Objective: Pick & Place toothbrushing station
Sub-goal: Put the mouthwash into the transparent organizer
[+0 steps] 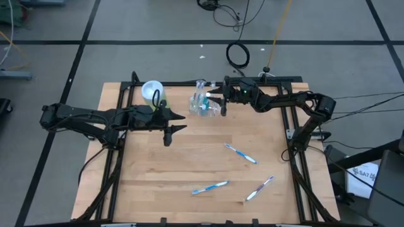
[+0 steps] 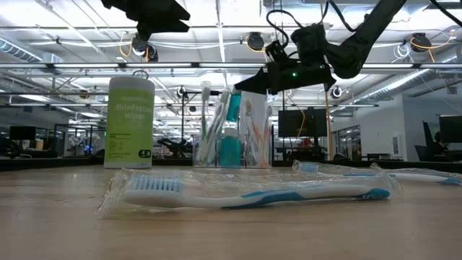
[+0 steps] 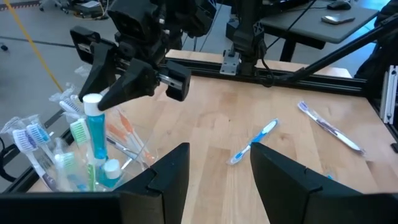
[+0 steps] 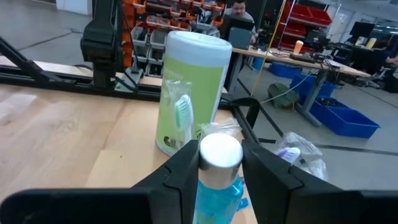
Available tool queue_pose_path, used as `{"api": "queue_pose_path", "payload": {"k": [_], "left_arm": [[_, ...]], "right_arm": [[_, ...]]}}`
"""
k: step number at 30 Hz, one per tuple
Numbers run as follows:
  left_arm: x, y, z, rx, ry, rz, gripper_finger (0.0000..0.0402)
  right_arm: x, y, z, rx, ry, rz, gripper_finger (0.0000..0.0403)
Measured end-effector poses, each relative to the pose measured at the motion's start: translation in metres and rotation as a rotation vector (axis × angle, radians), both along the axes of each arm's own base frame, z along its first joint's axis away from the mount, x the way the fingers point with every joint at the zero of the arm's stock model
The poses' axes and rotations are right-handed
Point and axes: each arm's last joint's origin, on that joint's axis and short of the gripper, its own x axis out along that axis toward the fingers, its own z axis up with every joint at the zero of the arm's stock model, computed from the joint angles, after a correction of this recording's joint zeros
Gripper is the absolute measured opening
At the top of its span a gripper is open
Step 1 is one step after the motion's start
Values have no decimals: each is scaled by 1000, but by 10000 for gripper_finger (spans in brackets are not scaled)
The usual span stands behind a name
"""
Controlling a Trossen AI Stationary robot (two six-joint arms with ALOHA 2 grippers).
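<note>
a small clear plastic cup stands near the far edge of the pale wooden tabletop, packed with slim blue, green and pinkish-white toothbrushes standing upright and small blue tubes with white caps.

the right gripper sits directly over the cup, its two dark fingers closed on the white cap of one small blue tube, which stands upright at the cup's mouth. in the low view the tube rises above the cup's rim among the brushes.

just beside the cup, on the left arm's side, stands a tall green canister with a white lid.

the left gripper hovers near the cup on that same side, past the canister, its fingers spread apart with nothing between them.

three wrapped toothbrushes lie flat well apart from the cup, toward the near edge: a blue-and-white one nearest the cup, a blue one near the front, and a pinkish-white one beside it on the right arm's side.
</note>
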Motion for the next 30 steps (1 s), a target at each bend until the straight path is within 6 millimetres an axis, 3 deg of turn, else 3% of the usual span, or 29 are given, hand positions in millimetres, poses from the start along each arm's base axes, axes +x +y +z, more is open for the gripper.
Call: {"api": "queue_pose_path", "payload": {"k": [15,30], "left_arm": [[0,0,0,2,1,-1,177],[0,0,0,1,1,-1,177]], "right_arm": [[-3,-1,-10,50,98,-10,106],[-2,-2,-31,108,224,-6,106]]}}
